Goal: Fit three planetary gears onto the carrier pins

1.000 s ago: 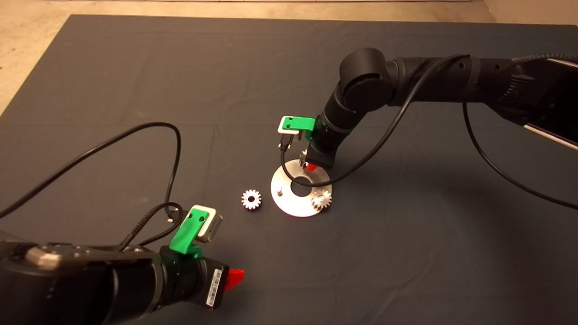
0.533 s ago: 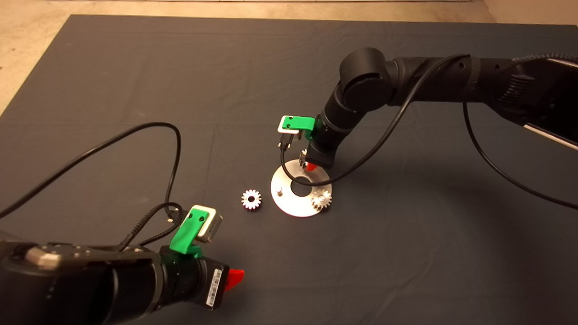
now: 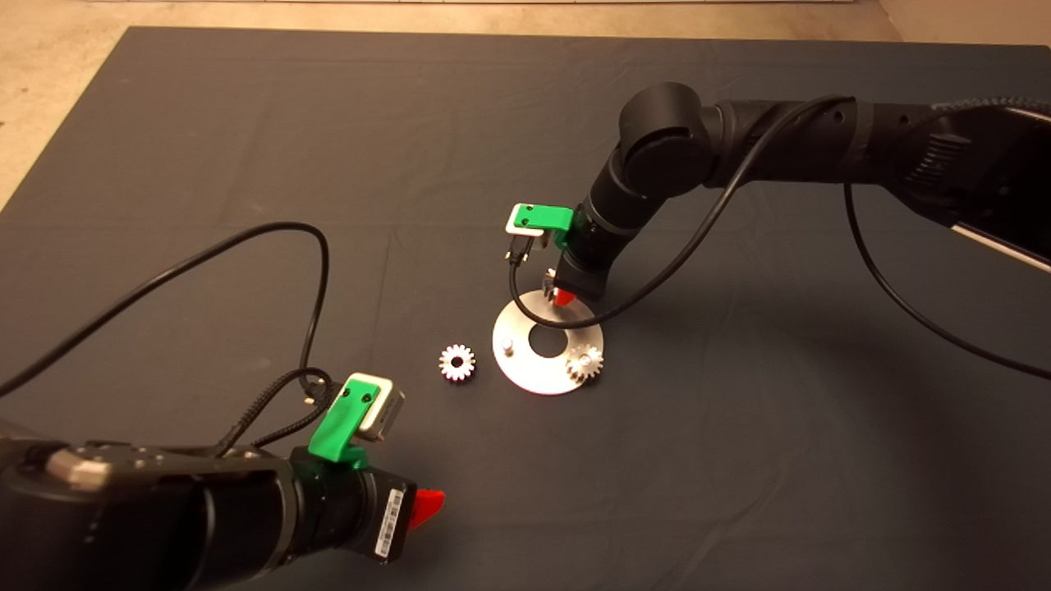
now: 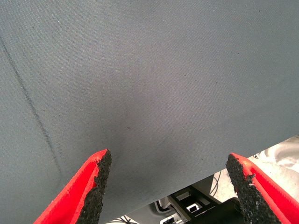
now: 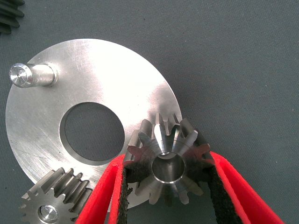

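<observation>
Waiting at the near left: the left gripper (image 3: 427, 507) sits low over the mat (image 3: 246, 123), well apart from the disc; the left wrist view shows its red fingers (image 4: 91, 179) spread wide over bare mat, nothing between them.
Loose gear: one planetary gear (image 3: 456, 362) lies flat on the mat just left of the disc, not touching it, bore facing up.
Disc: a shiny round disc (image 3: 525, 373) with a large central hole lies near the middle of the mat.
Bare pin: a carrier pin (image 3: 507, 345) stands upright on the left part of the disc with no gear on it; it shows also in the right wrist view (image 5: 29, 75).
Seated gear: a second gear (image 3: 585, 362) sits on the near-right part of the disc, over a pin whose tip shows in its bore in the right wrist view (image 5: 53, 205).
Right gripper: the right gripper (image 3: 561, 295) hangs over the far edge of the disc, pointing down.
Held gear: its black pads pinch a third gear (image 5: 169, 163) by the teeth on both sides, bore open toward the camera.
Far pin: hidden under the held gear and gripper; whether the gear touches it cannot be told.
</observation>
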Controlling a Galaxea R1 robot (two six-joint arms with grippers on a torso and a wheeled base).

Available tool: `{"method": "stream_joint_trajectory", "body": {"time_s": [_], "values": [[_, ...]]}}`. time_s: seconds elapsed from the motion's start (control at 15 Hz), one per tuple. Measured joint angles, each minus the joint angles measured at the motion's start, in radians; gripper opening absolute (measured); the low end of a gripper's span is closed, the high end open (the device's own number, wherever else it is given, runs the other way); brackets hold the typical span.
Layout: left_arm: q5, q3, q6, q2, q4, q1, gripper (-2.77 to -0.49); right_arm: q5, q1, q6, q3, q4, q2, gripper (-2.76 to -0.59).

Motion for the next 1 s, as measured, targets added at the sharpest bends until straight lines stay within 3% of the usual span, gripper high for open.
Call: {"method": "stream_joint_trajectory", "body": {"time_s": [1.0], "values": [[-0.001, 0.000, 0.000, -0.011, 0.000, 0.000, -1.51, -0.014, -0.001, 0.000, 0.004, 0.001, 0.000, -2.35]]}}
